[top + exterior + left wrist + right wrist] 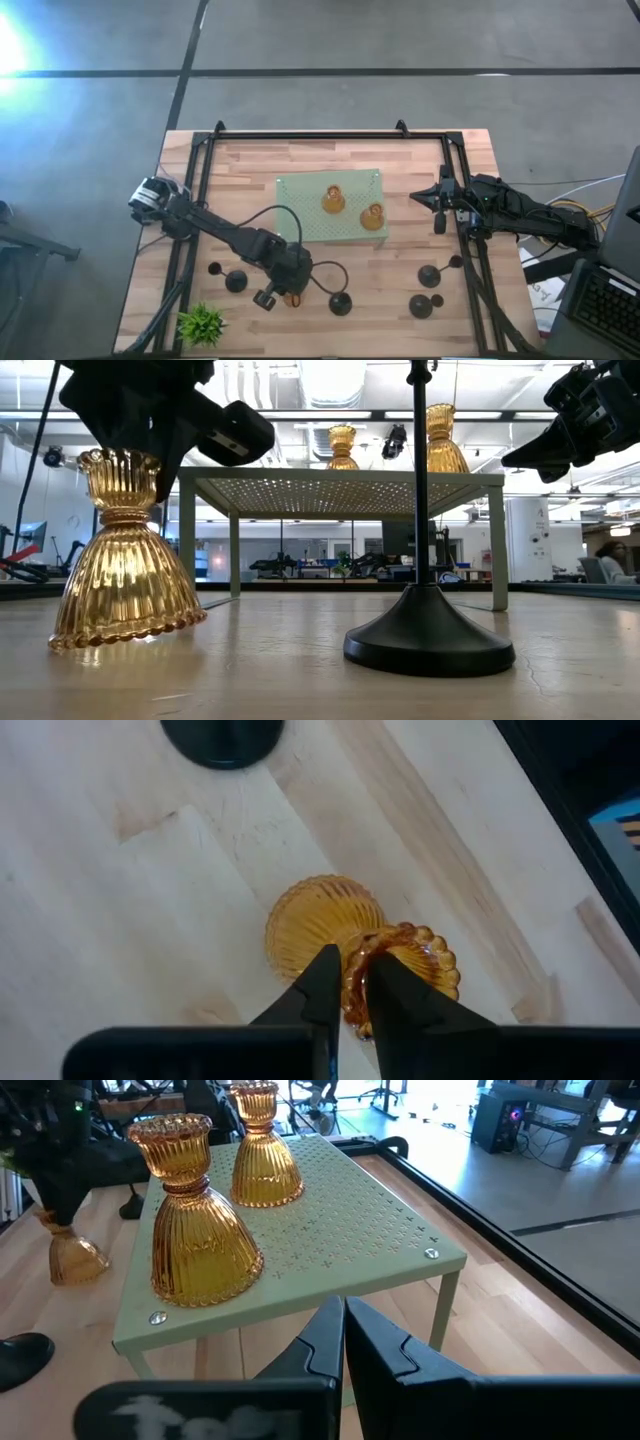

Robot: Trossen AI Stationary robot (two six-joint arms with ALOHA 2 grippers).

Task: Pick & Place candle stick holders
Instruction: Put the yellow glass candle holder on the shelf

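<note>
An amber candle stick holder (293, 298) (122, 575) stands near the table's front, left of centre, and my left gripper (355, 990) is shut on its top. Two more amber holders (333, 200) (372, 215) stand by their bell-shaped bases on the pale green raised mat (300, 215). Several black holders rest on their round bases on the wood, among them one (340, 302) just right of the held one and one at the front left (237, 281). My right gripper (440, 200) (343, 1335) hangs shut by the table's right rail, touching nothing. My left gripper holds the amber holder by the scalloped rim of its top cup (352, 970), the cup's wall pinched between the two fingers. One finger (400, 1000) seems to stand over the cup's mouth. The fingers slant down from the table's left. The holder leans, one edge of its base (62, 642) low at the table.
A small green plant (202, 322) sits at the front left corner. More black holders (428, 275) (420, 305) stand at the front right. Black frame rails (190, 200) (465, 240) run along both sides. Bare wood lies behind and left of the mat.
</note>
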